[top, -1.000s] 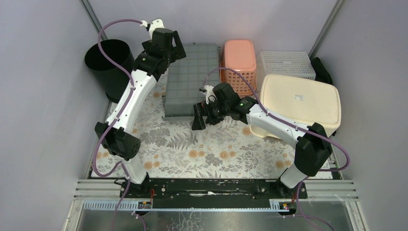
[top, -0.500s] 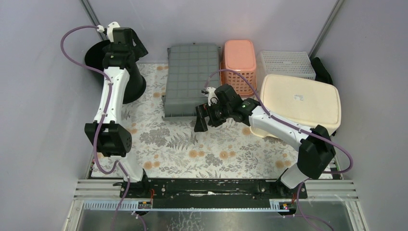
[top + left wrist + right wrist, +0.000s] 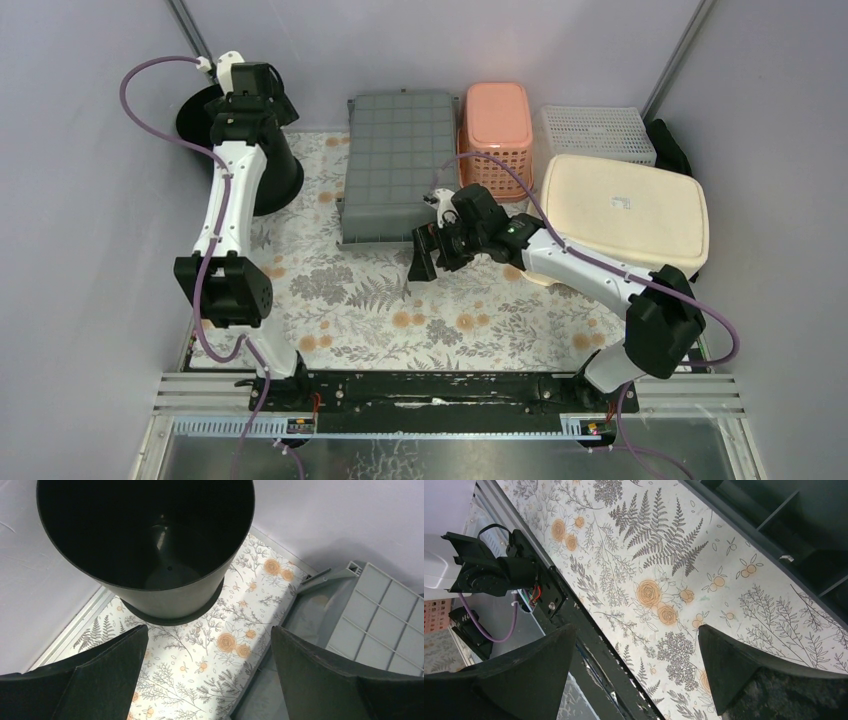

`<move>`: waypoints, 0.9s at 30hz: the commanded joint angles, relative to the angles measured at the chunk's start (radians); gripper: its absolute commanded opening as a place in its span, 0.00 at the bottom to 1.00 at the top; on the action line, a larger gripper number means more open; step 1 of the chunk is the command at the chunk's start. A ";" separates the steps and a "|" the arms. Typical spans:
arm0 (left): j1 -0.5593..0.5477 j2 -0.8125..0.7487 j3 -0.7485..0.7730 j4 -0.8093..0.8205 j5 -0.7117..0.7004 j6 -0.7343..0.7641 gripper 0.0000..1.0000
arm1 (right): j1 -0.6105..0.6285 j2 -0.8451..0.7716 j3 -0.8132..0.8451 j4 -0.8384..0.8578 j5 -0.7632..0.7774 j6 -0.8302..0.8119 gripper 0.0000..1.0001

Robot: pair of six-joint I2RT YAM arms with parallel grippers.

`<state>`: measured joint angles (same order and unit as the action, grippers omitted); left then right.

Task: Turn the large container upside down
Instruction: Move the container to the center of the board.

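The large grey container (image 3: 395, 165) lies at the back middle of the table with its ribbed, gridded bottom facing up; its corner (image 3: 380, 610) shows in the left wrist view and its dark edge (image 3: 784, 520) in the right wrist view. My left gripper (image 3: 262, 95) (image 3: 210, 630) hangs open over the floral mat beside a black bucket, left of the container and touching nothing. Just off the container's near right corner, my right gripper (image 3: 420, 255) (image 3: 636, 627) is open and empty above the mat.
An upright black bucket (image 3: 275, 180) (image 3: 150, 545) stands at the back left against the wall. A pink basket (image 3: 497, 125), a white mesh basket (image 3: 597, 132) and a cream tub (image 3: 625, 210) crowd the back right. The arm bases' black rail (image 3: 574, 615) runs along the near edge.
My left arm swung left from the grey container's far left corner to above the black bucket. The right gripper drifted slightly right and nearer. Both stayed open.
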<state>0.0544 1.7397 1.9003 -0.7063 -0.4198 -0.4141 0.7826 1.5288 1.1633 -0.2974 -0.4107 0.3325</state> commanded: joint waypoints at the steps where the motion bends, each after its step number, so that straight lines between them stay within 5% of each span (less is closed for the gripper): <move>1: 0.008 0.036 0.027 0.005 -0.046 0.038 1.00 | 0.007 -0.051 -0.026 0.066 -0.024 -0.008 0.99; 27: 0.008 0.086 -0.051 0.016 -0.043 0.056 0.95 | 0.005 -0.061 -0.100 0.127 -0.053 -0.027 1.00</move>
<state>0.0578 1.8172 1.8439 -0.7120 -0.4557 -0.3775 0.7830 1.4799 1.0660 -0.2127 -0.4393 0.3191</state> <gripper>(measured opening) 0.957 0.994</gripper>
